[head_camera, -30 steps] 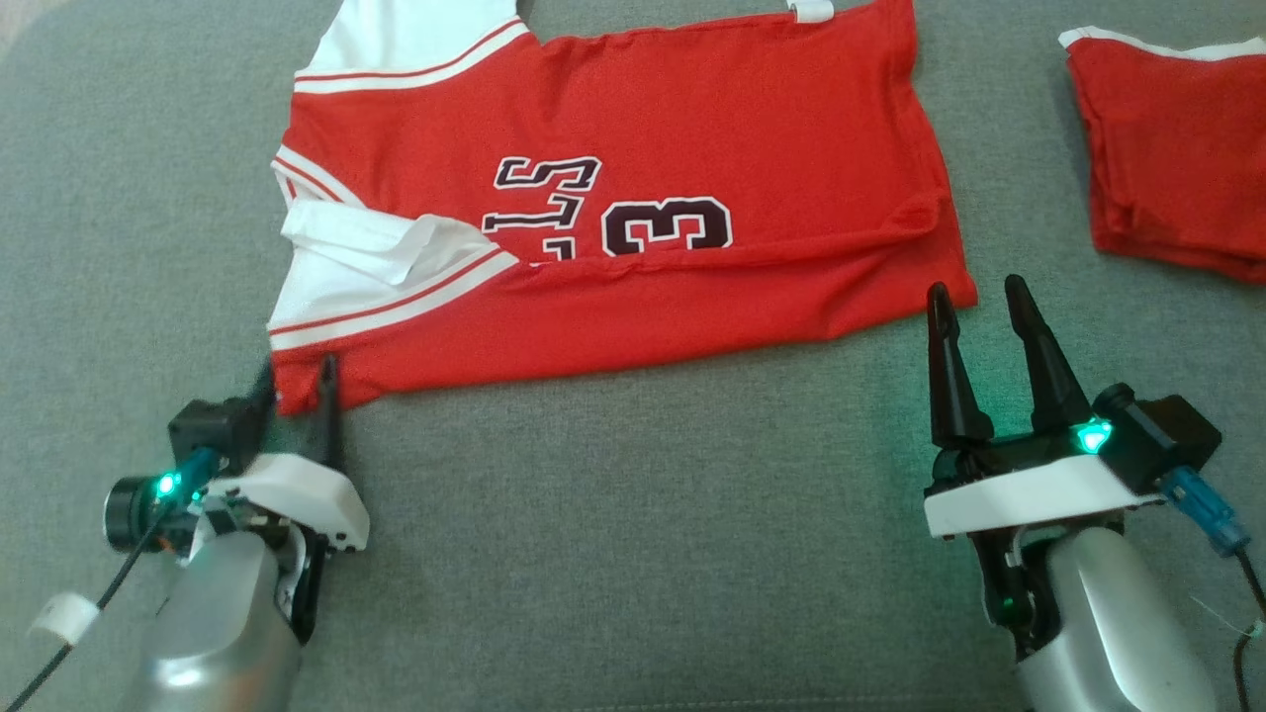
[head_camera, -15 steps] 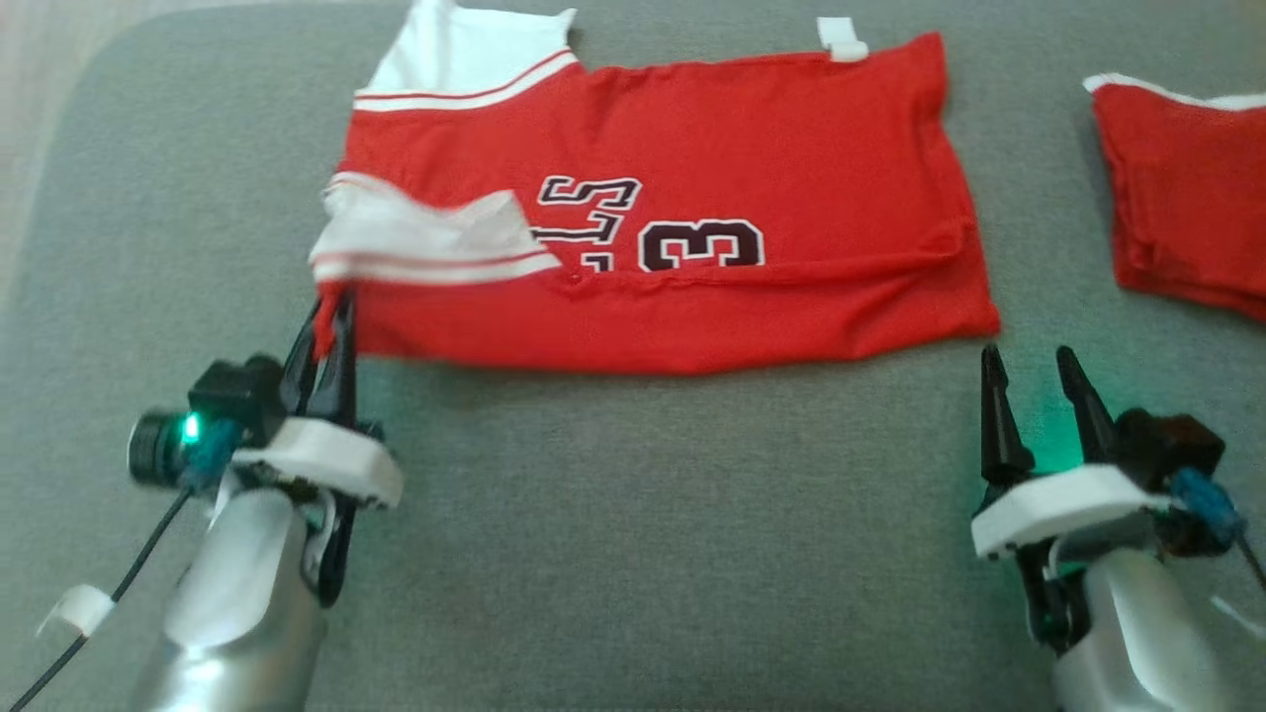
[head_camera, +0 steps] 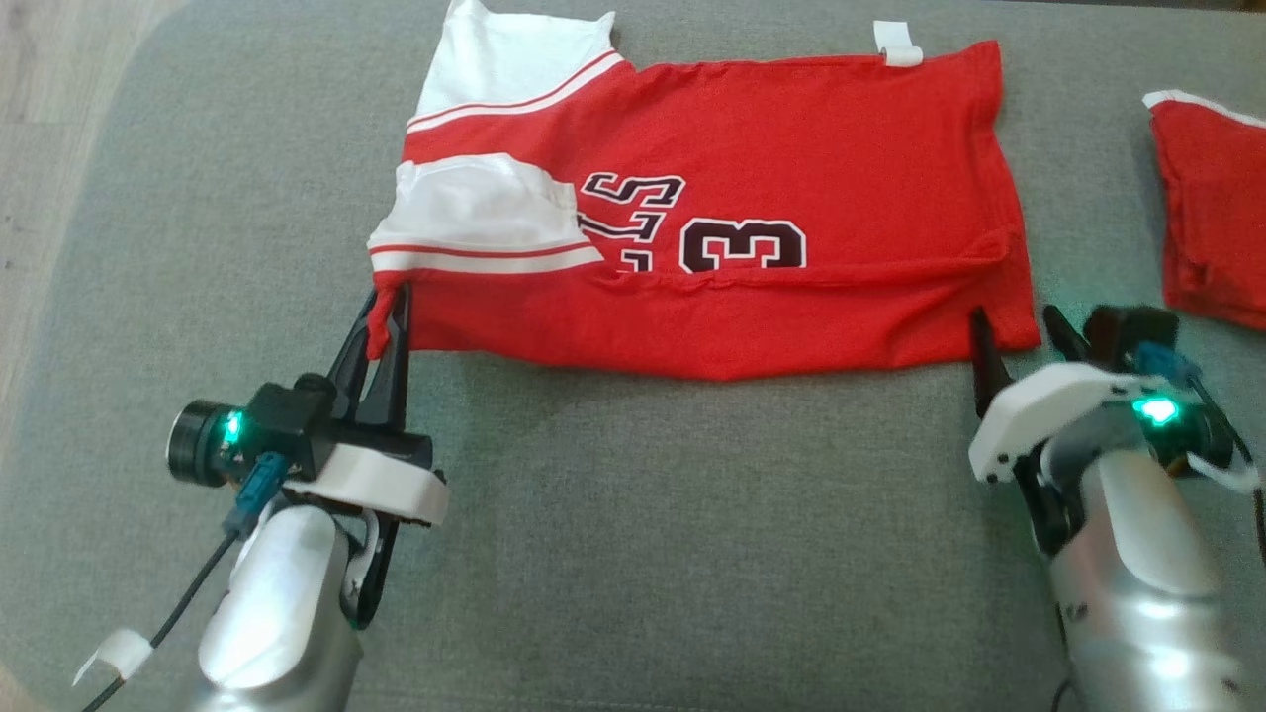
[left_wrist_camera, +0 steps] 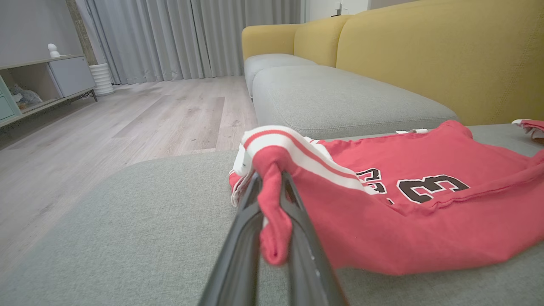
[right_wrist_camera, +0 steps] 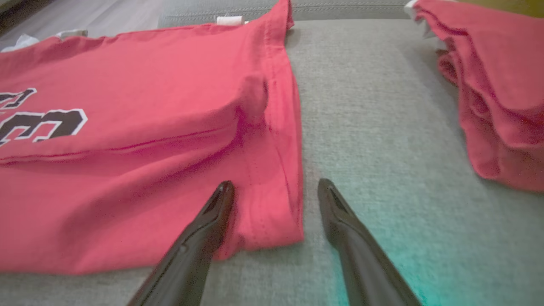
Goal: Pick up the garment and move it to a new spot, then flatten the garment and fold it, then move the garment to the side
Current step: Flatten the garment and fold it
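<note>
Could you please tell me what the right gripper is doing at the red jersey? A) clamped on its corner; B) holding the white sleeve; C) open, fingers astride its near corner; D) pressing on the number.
C: the right gripper stands open, one finger over the red jersey, the other over the cushion beside its corner.

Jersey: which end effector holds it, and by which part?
The left end effector is shut on the jersey, at its near left corner. The right end effector is open and holds nothing.

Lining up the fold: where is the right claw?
Head view, lower right: the open right claw straddles the jersey's near right corner, left of the red pile.
</note>
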Available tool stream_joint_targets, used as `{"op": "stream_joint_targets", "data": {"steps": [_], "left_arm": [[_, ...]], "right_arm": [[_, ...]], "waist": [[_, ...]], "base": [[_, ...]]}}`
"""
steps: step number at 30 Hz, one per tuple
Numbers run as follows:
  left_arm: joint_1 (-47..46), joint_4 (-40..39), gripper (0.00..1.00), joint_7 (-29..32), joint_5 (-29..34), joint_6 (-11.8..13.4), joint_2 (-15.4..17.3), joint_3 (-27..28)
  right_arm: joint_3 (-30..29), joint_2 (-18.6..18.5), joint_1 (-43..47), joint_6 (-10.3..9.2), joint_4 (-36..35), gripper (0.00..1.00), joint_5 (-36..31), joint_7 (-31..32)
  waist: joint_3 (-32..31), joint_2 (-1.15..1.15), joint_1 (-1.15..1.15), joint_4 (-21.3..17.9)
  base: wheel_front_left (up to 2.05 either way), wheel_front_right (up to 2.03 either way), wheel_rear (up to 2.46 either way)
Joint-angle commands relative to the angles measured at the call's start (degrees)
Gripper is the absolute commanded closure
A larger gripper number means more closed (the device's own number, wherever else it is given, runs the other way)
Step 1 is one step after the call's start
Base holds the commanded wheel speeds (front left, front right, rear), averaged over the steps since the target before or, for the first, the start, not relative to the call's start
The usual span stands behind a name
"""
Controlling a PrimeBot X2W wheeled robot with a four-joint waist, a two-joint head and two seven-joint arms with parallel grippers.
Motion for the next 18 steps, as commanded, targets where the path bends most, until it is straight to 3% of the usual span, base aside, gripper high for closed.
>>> {"op": "stream_joint_targets", "data": {"steps": [1,3,4,5,6,18], "left_arm": [[-1.35,-1.9,1.0,-0.54,0.49,-0.15,0.86,1.38],[-1.26,-1.96,1.0,-0.54,0.65,-0.29,0.64,1.28],[-1.17,-1.9,1.0,-0.54,0.68,-0.38,0.57,1.26],[-1.07,-1.79,1.0,-0.54,0.71,-0.46,0.54,1.26],[-0.95,-1.59,1.0,-0.54,0.75,-0.51,0.53,1.26],[2.7,5.17,1.0,1.1,0.79,-0.95,3.21,1.0]], "right_arm": [[1.5,-0.03,-2.27,-0.11,0.18,0.0,-1.59,1.45],[1.57,-0.03,-2.89,-0.11,2.09,0.0,-3.16,3.33],[1.87,-0.03,-3.1,-0.11,2.9,0.37,-3.49,4.11],[2.14,-0.03,-3.26,-0.11,3.48,0.83,-3.66,4.53],[2.44,-0.03,-3.32,-0.11,3.92,1.0,-3.83,4.76],[-0.16,-0.03,0.18,-0.11,4.34,1.0,-3.96,1.38]], "waist": [[0.01,0.0,0.0,0.2],[-0.03,0.0,0.0,0.41],[-0.1,0.0,0.0,0.47],[-0.21,0.0,0.0,0.5],[-0.34,0.0,0.0,0.49],[-7.14,0.0,0.0,-2.35]], "base": [[0.0,0.0,0.0],[0.0,0.0,0.0],[0.0,0.0,0.0],[0.0,0.0,0.0],[0.0,0.0,0.0],[0.0,0.0,0.0]]}}
